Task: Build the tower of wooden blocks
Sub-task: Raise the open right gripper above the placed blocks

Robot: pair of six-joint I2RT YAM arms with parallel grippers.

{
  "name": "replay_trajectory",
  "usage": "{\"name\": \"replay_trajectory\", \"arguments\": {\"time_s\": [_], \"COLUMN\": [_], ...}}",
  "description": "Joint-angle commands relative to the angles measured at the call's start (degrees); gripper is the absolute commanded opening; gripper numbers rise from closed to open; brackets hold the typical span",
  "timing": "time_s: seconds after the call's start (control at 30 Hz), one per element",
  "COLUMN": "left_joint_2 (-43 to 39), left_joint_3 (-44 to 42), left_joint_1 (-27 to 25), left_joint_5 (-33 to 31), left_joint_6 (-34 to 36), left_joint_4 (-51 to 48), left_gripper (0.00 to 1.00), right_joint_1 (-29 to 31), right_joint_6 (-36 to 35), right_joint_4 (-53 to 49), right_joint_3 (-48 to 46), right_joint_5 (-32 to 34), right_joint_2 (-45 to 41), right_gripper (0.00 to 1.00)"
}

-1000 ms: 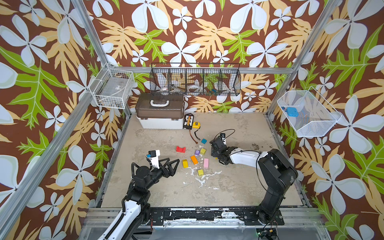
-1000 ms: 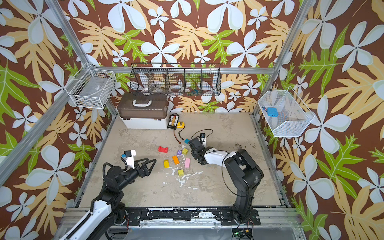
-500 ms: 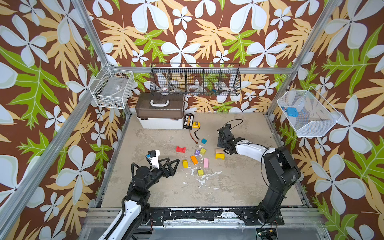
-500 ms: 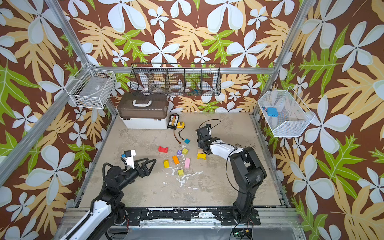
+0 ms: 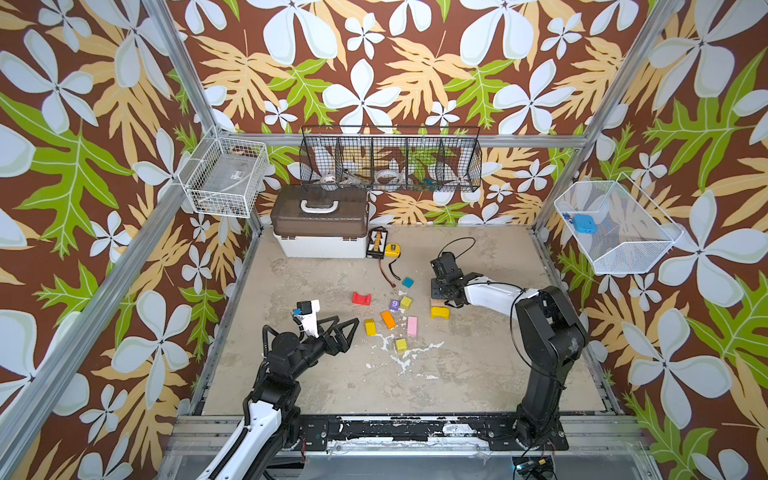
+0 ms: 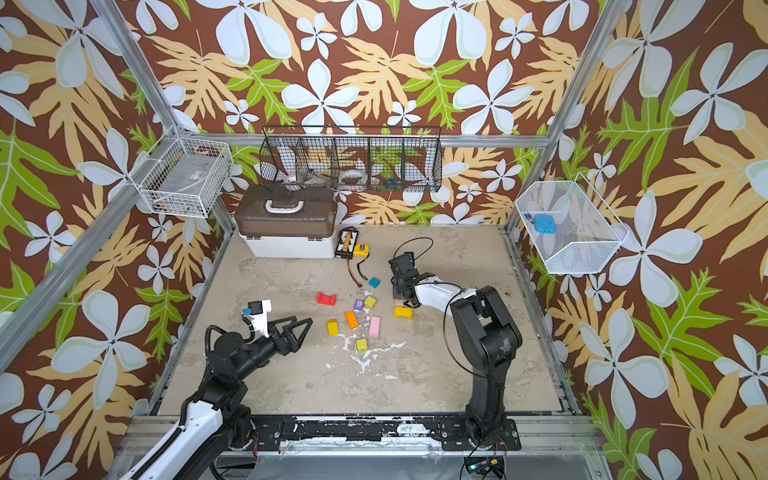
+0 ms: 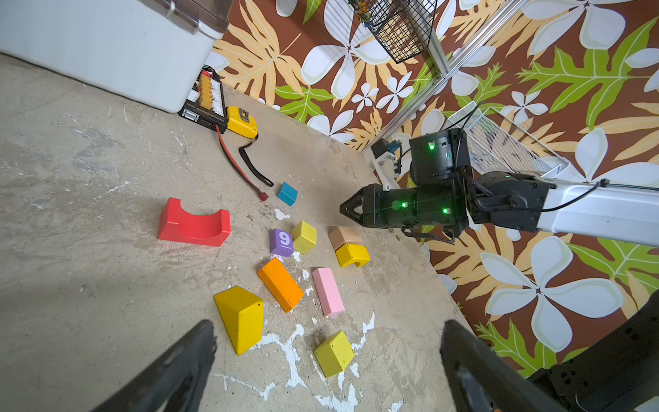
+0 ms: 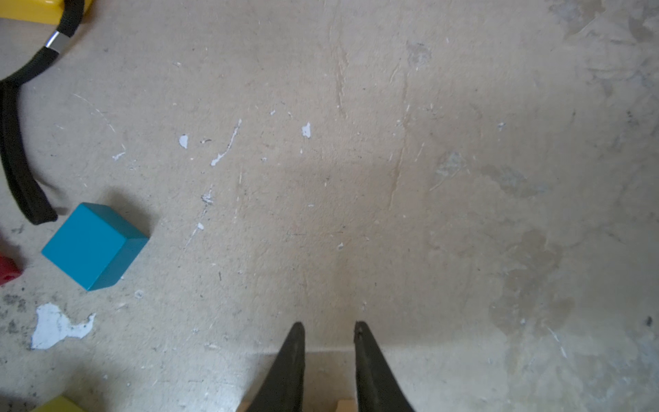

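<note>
The wood blocks lie loose on the floor, and no tower is in view. Among them are a red arch (image 5: 361,298), a purple "9" cube (image 7: 281,242), an orange bar (image 7: 280,283), a pink bar (image 7: 328,292), a yellow wedge (image 7: 240,315), a teal cube (image 8: 92,246), and a tan block (image 7: 345,236) touching a yellow arch (image 7: 353,255). My right gripper (image 5: 435,296) (image 8: 330,324) hovers just over the tan block. Its jaws are drawn almost together and grip nothing. My left gripper (image 5: 351,336) (image 7: 328,326) stands wide open left of the cluster, near a yellow-green cube (image 7: 333,353).
A brown-lidded white toolbox (image 5: 320,224) stands at the back. Beside it are a black charger board (image 5: 376,243), a yellow tape measure (image 5: 392,249) and a trailing cable (image 5: 390,272). Wire baskets (image 5: 390,160) hang on the walls.
My right gripper has drawn back from the block cluster, uncovering the tan block and the yellow arch, and its jaws have closed from wide to nearly together. The left arm has not moved.
</note>
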Motion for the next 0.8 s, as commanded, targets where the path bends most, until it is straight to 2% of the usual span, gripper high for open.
{"name": "replay_trajectory", "arguments": {"time_s": [0.0,0.77], "left_joint_2": [0.0,0.03], "left_joint_3": [0.4,0.57], "left_joint_1": [0.01,-0.04], "left_joint_5": [-0.08,-0.17], "left_joint_6": [0.61,0.55], "left_joint_4": [0.35,0.29], "left_gripper": [1.0,1.0], "right_joint_1": [-0.07,-0.07], "right_joint_6": [-0.26,1.48], "right_joint_4": [-0.04,0.65], "right_joint_3": [0.05,-2.41], "right_joint_5": [0.05,0.22], "right_joint_2": [0.36,-0.99], "right_gripper": [0.26,0.24]}}
